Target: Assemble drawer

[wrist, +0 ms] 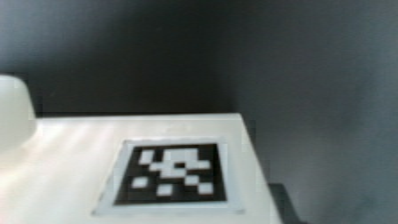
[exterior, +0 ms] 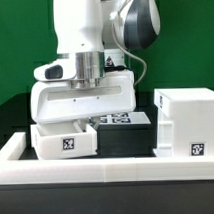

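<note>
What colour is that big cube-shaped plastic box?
The large cube-like casing is white with black-and-white tags; exterior view best.

We see one big white box (exterior: 186,120), one small white tray (exterior: 64,141), one robot arm (exterior: 80,26), one low white wall (exterior: 107,174) in front — and we count two box tags (exterior: 194,148), one tray tag (exterior: 68,144).

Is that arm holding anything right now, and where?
Yes. The gripper holds a small tray by its wall.
</note>
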Controlling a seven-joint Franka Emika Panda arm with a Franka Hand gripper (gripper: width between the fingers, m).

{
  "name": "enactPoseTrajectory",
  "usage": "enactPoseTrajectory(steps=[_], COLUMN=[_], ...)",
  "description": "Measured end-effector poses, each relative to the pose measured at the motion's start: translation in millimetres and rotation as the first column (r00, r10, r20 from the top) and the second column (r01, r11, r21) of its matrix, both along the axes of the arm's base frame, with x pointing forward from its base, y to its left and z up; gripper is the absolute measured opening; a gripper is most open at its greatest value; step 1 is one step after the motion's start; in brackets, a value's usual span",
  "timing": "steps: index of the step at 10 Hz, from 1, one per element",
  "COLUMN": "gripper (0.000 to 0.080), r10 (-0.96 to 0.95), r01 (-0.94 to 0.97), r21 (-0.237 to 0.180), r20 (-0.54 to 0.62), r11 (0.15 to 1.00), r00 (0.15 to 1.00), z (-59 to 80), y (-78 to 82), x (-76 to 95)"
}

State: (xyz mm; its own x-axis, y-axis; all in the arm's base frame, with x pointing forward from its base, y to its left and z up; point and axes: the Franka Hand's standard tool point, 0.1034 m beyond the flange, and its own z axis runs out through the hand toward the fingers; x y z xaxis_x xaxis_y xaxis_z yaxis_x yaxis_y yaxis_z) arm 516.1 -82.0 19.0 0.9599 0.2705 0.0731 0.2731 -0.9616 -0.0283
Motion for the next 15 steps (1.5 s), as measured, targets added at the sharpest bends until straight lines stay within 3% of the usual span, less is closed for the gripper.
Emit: enactPoseTrajectory(steps=[3, 5, 7, 11, 15], gripper=[0.0041, 0.0041, 0.0041, 0.0041, 0.0041], r10=[0.029, 0.039, 0.189, 0.435, 0.619], r01=[-0.029, -0.039, -0.189, -0.435, -0.619], r21=[0.002, 0.001, -0.021, -0.049, -0.071], r20=[0.005, 0.0, 0.001, -0.012, -0.019], r11=[1.0, 0.999, 0.982, 0.899, 0.782], r00=[1.0, 0.999, 0.982, 0.9, 0.785], z=[10.6, 7.6, 7.2, 7.0, 6.4], y=[-2.6, -2.6, -2.6, 31.6, 26.1], x=[-5.8, -6.9, -7.0, -2.1, -2.5])
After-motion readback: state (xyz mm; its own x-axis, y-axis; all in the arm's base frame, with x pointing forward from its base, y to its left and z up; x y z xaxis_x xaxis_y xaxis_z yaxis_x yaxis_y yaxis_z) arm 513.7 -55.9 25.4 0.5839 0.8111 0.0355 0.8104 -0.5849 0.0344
